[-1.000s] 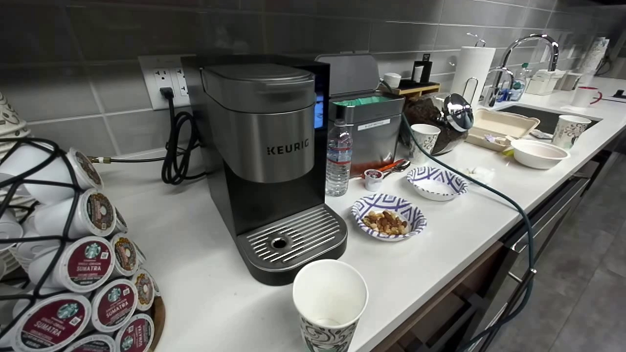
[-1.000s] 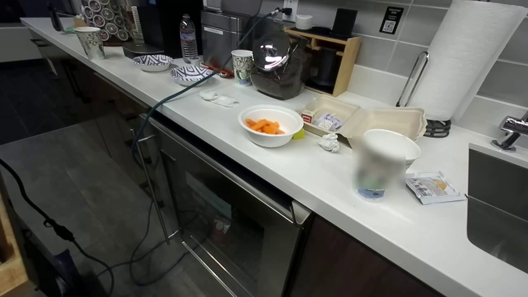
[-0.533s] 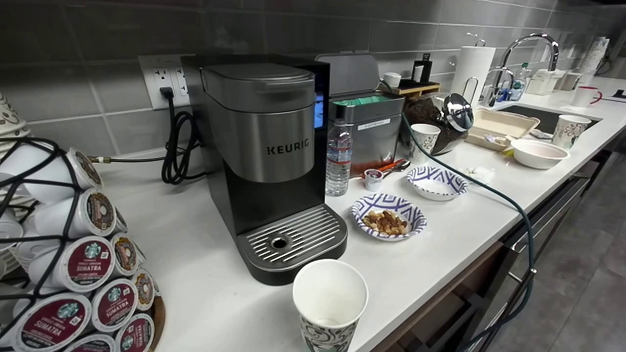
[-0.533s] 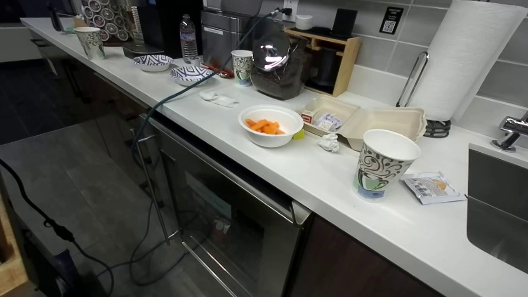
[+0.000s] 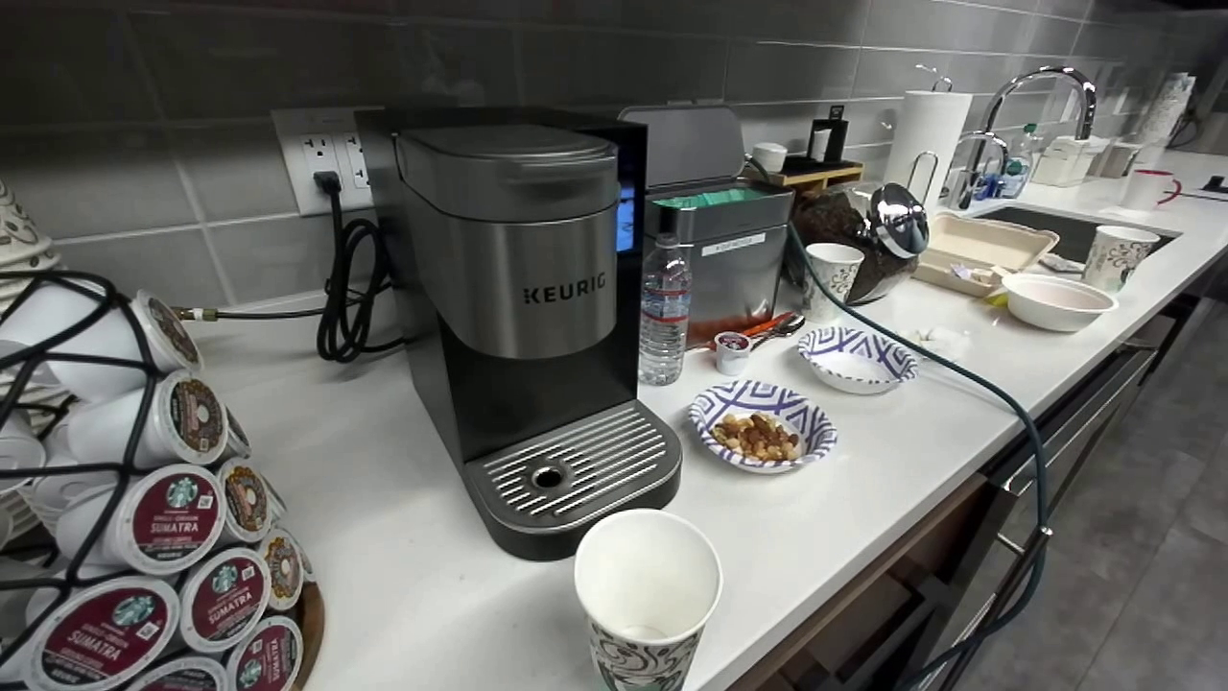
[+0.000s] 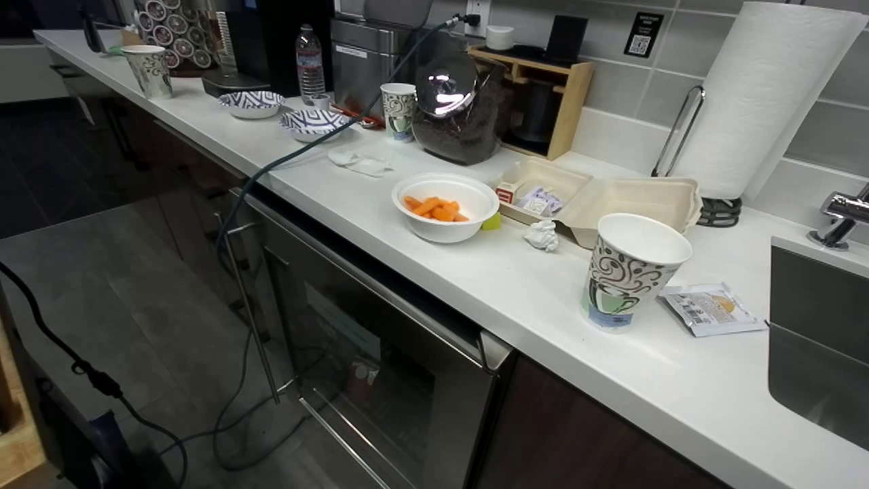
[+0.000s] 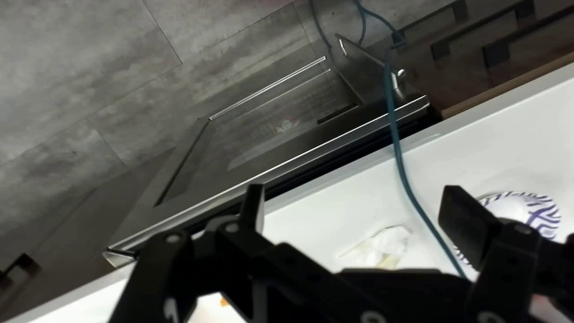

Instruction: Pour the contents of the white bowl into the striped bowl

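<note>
As both exterior views show, the white bowl [image 6: 441, 231] sits on the table [image 6: 543, 292], apart from the striped bowl [image 5: 854, 367]; in the wrist view my pincer [image 7: 356, 204] gapes empty, the white one seemingly lower down, outside its opening.

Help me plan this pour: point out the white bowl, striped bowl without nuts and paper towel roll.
White bowl [image 6: 442, 232]: in an exterior view, on its outer wall.
Striped bowl [image 5: 856, 367]: in an exterior view, on its white inside.
Paper towel roll [image 6: 760, 102]: in an exterior view, on its side.
</note>
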Available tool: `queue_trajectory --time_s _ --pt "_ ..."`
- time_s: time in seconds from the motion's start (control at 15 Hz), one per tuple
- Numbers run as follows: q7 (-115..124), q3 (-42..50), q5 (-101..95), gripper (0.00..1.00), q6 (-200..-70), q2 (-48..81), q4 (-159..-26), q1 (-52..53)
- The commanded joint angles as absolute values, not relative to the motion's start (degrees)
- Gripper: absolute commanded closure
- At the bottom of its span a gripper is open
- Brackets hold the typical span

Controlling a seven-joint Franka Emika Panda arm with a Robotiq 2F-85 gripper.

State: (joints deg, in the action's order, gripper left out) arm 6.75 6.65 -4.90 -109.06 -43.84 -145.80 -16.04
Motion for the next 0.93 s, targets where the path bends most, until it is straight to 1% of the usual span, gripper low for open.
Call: queue_trajectory --time_s 0.0,0.07,0.13,0.27,0.6,0.73,0.87 --pt "8.1 13.1 -5.1 0.00 -111.2 -38.7 -146.4 -20.3" --pt "8.7 14.2 -4.2 0.00 -110.3 -37.4 -145.7 -21.1" --pt "7.2 12.5 -5.0 0.00 -109.8 -40.1 -145.9 -19.8" --pt "7.0 14.6 -4.8 0.00 -109.8 -38.1 -145.8 -21.2" --pt "7.8 14.3 -4.7 0.00 -109.8 -37.4 -145.6 -21.2" --pt "12.6 13.8 -5.2 0.00 -112.9 -34.3 -144.7 -22.9" --pt "14.7 15.8 -5.7 0.00 -119.8 -31.0 -145.2 -24.9"
